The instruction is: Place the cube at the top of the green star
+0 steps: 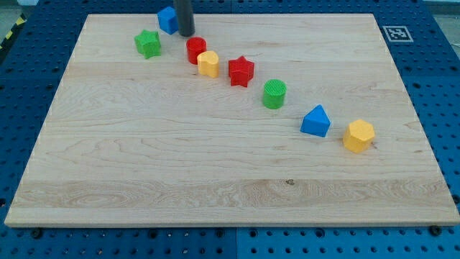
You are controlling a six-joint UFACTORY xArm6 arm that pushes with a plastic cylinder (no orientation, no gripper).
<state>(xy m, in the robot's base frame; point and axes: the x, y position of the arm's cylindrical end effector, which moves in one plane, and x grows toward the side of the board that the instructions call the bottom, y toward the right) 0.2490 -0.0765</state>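
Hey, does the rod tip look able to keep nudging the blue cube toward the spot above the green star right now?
Probably yes. My tip sits against the blue cube on its right side, and no block lies between the cube and the board above the green star.
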